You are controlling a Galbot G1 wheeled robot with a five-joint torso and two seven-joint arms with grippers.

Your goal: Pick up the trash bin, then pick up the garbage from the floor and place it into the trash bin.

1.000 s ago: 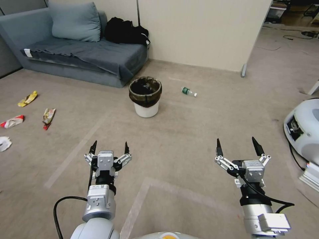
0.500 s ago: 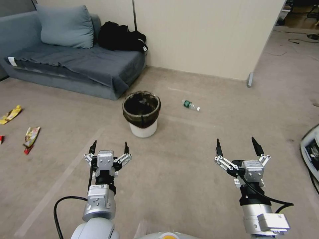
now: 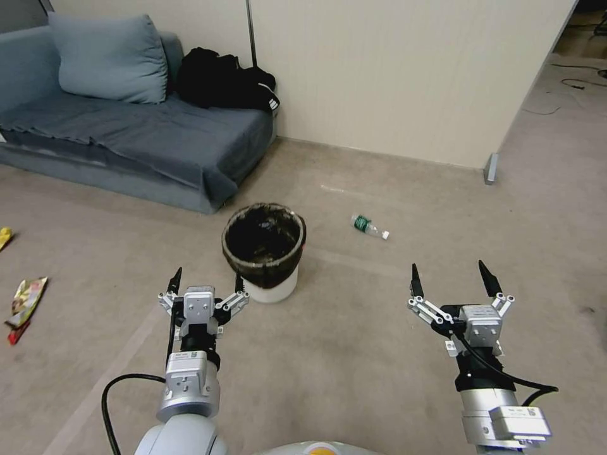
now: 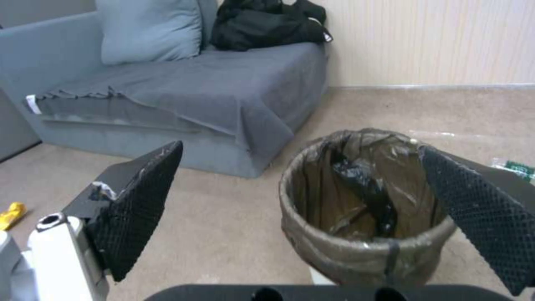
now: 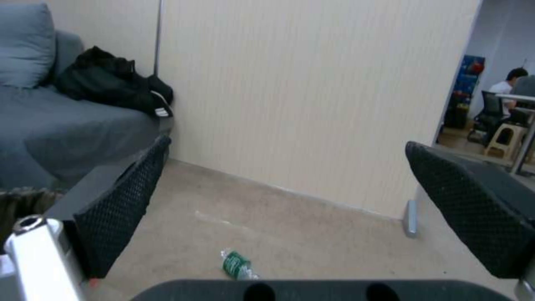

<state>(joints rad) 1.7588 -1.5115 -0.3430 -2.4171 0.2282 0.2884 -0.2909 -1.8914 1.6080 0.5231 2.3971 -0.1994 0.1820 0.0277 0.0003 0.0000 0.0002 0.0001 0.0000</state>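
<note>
Two arms reached forward over a beige carpeted floor (image 3: 354, 354) beside a grey sofa (image 3: 145, 139) and a cream partition wall (image 3: 404, 76). First step, by my reading: fetching the trash bin (image 3: 264, 248), which stood just ahead of the left claw (image 3: 205, 282). Both claws, left and right claw (image 3: 451, 272), were spread wide, holding nothing. Next move likely needs one finger inside the rim. Bottle (image 3: 368, 226) and wrappers (image 3: 25, 297) lay apart.

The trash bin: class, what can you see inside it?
Inside the trash bin its dark bag liner shows, with a crumpled black plastic item lying in it. The liner's folds cover the bottom, so that part cannot be checked.
</note>
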